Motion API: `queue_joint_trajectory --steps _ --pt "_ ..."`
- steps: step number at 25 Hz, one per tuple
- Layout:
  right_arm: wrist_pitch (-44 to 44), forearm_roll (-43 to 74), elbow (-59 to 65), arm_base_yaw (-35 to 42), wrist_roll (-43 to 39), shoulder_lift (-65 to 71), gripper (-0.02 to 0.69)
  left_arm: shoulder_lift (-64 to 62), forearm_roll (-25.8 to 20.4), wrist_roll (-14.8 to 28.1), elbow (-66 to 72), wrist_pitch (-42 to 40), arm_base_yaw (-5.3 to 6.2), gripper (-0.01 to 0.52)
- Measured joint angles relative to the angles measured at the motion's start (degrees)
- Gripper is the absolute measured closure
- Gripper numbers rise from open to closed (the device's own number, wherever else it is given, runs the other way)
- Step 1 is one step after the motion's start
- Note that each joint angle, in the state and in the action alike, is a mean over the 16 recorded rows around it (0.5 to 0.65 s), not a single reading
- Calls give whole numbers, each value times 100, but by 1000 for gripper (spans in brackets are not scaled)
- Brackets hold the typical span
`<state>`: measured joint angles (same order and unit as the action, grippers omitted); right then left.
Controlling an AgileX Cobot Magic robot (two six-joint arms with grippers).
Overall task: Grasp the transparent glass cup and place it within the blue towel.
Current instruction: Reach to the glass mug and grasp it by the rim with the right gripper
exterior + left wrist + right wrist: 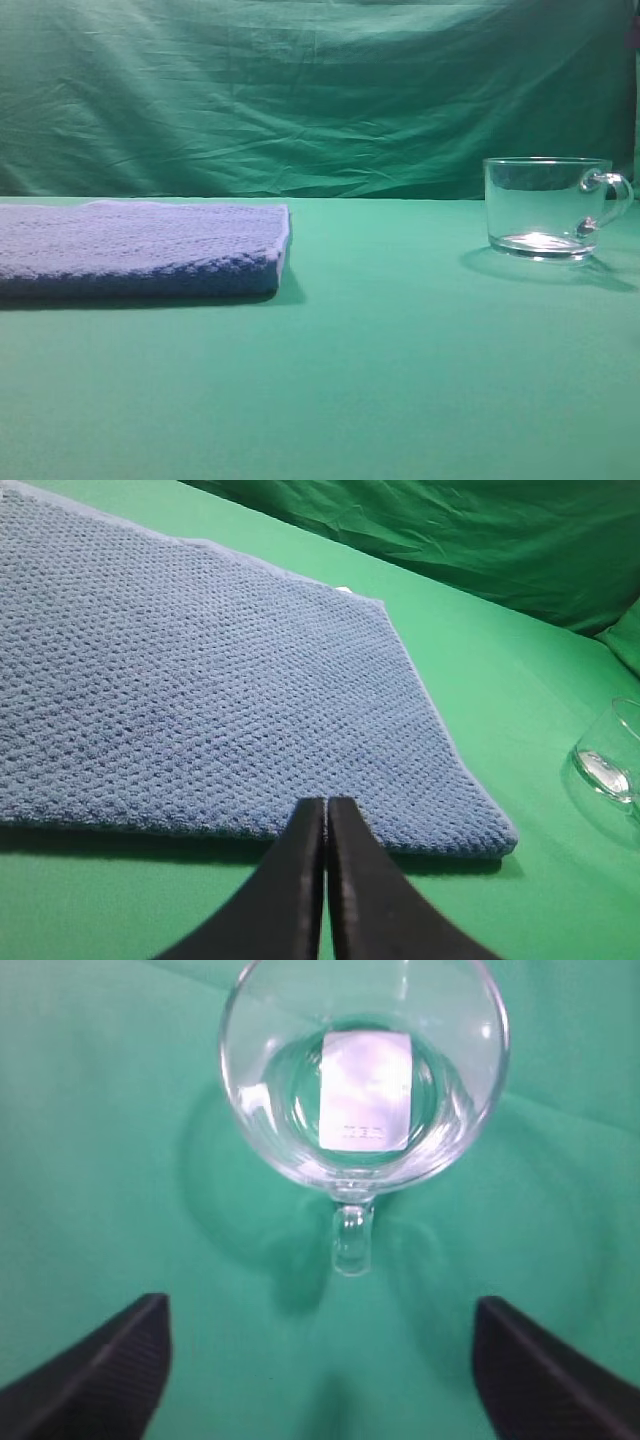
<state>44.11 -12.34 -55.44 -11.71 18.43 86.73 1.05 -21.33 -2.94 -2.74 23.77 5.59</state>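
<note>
Hovering over glass cup (364, 1080) — right fingers (95, 1370) wide apart, empty; left fingers (300, 880) closed.

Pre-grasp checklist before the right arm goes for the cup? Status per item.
1. Right gripper jaws apart: ok, spread wide in the right wrist view.
2. Transparent glass cup upright on the green table: ok.
3. Cup centred between the jaws: ok, its handle points at the gap.
4. Cup empty: ok, only a pale label shows through the base.
5. Blue towel flat with nothing on it: ok.
6. Left gripper out of the way: ok, jaws shut, hanging at the towel's near edge, far from the cup.
</note>
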Motion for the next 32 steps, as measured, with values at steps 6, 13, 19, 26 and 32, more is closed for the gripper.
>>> queue_joint_trajectory --steps 6,13,19,26,32 --pt "-248 -1 -68 -16 100 633 100 0 0 0 0 0 0 514" --pt "-681 -30 -130 -37 308 1122 300 0 0 0 0 0 0 514" --pt "-708 -53 -296 -63 491 1298 468 0 0 0 0 0 0 514" --pt "-357 -53 -895 -327 589 1338 562 0 0 0 0 0 0 514" --pt "-47 -49 -1865 -926 607 1507 562 0 0 0 0 0 0 514"
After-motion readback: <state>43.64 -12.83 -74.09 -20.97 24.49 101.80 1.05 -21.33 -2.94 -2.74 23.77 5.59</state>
